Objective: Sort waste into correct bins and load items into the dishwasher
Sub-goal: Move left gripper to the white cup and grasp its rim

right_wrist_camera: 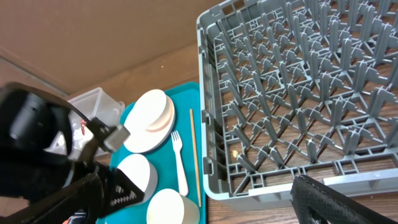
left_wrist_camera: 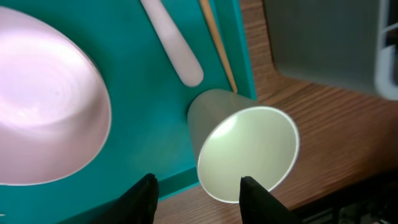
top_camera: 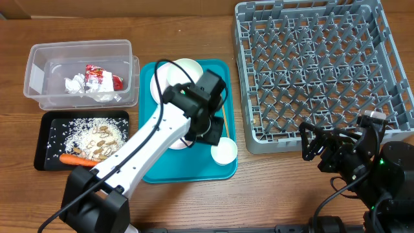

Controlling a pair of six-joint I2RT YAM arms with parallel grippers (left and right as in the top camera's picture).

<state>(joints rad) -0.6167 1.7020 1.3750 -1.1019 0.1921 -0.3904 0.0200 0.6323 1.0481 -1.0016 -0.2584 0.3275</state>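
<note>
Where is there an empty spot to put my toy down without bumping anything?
There is bare wood in front of the dish rack, right of the teal tray. More lies behind the clear tub. The teal tray is crowded with dishes, and the gap between tray and rack is narrow.

The left arm (top_camera: 145,141) has a white link between black joints, with a thin black cable (top_camera: 157,72) looping above. The right arm (top_camera: 359,155) is mostly black, with a small green light (top_camera: 381,162).
</note>
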